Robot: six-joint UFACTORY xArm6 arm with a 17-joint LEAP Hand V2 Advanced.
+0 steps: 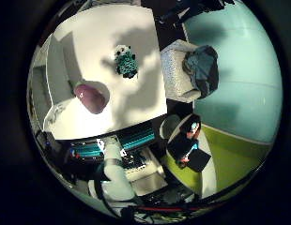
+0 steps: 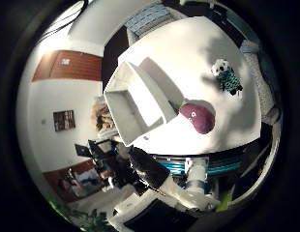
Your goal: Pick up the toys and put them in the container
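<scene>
A small black, white and teal plush toy (image 1: 127,63) lies near the middle of the white table (image 1: 103,37). A rounded maroon-pink toy (image 1: 91,97) lies nearer the table's front edge. The thumb side view shows a white rectangular container (image 2: 138,92) standing on the table beside the maroon toy (image 2: 197,117), with the plush toy (image 2: 225,75) further off.
A padded chair with a dark cloth on it (image 1: 192,67) stands by the table's side. A green mat (image 1: 230,155) lies on the floor past it. Equipment with teal parts (image 1: 127,145) sits below the table's front edge.
</scene>
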